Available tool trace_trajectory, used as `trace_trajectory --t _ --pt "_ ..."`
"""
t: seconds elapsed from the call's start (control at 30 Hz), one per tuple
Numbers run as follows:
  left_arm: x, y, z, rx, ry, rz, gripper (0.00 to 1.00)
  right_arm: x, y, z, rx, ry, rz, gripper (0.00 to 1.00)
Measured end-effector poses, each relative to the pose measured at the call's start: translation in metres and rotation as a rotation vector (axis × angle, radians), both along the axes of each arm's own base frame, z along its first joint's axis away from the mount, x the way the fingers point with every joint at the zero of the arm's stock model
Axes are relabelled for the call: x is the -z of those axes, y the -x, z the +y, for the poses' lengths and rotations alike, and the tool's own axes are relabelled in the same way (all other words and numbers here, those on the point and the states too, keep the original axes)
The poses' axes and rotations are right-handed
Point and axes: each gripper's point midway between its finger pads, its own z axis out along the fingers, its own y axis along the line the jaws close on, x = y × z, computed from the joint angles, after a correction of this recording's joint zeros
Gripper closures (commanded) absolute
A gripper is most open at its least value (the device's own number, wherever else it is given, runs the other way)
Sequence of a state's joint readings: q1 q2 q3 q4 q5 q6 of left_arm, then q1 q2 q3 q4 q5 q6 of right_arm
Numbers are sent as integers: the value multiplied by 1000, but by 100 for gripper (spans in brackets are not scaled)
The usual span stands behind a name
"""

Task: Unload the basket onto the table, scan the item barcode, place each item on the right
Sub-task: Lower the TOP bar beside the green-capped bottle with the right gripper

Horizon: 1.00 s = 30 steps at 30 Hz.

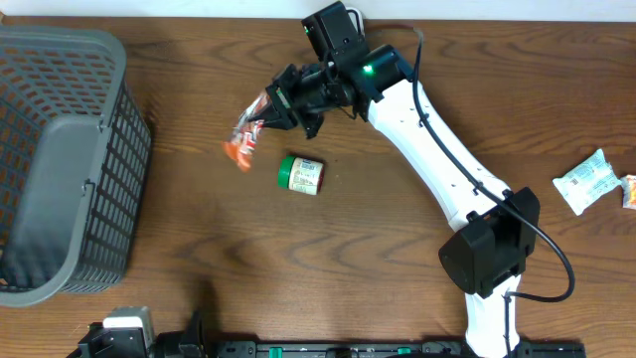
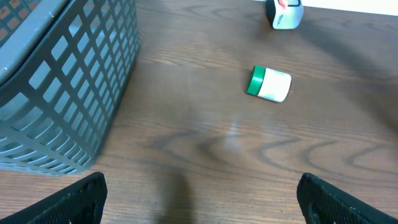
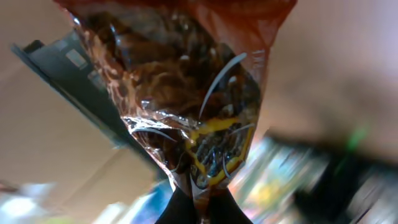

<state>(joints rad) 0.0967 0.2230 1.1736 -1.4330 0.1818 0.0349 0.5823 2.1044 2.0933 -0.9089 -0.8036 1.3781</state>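
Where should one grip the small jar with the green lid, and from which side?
Grip the jar around its white body, coming from above and closing across its round sides. It lies on its side on the table, lid pointing left, so the curved top faces up.

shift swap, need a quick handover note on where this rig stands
Right gripper: shut on the snack bag, raised above the table.
Left gripper: open, empty, near the basket.
Green-lidded jar lies on its side on the table; white packet at the right edge.
Done: bag picked up. Left: scan its barcode; no scanner clearly in view.
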Motion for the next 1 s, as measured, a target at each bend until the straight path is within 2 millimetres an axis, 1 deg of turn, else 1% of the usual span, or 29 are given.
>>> trace_trajectory --t 0.07,0.13,0.2,0.27,0.37,0.43,0.5,0.57,0.63,0.8,0.9,1.0 --pt "0 0 0 0 0 0 2 7 -8 -4 -71 40 -181 98" --pt "0 0 0 0 0 0 2 13 -9 -9 -144 80 -303 98" --pt "0 0 0 0 0 0 2 23 -8 -18 -228 141 -409 99" --pt "0 0 0 0 0 0 2 38 -7 -33 -307 240 -489 99" --pt "0 0 0 0 0 0 2 64 -19 -66 -384 486 -602 99" --pt "0 0 0 0 0 0 2 81 -26 -93 -419 661 -635 99" --pt "0 0 0 0 0 0 2 100 -23 -116 -470 787 -613 99" --pt "0 0 0 0 0 0 2 115 -12 -130 -525 841 -566 99" --pt "0 0 0 0 0 0 2 127 -1 -132 -558 830 -523 99" --pt "0 0 0 0 0 0 2 147 17 -116 -561 727 -455 99" --pt "0 0 0 0 0 0 2 155 24 -106 -507 693 -407 99" --pt "0 0 0 0 0 0 2 163 28 -95 -408 679 -346 99"
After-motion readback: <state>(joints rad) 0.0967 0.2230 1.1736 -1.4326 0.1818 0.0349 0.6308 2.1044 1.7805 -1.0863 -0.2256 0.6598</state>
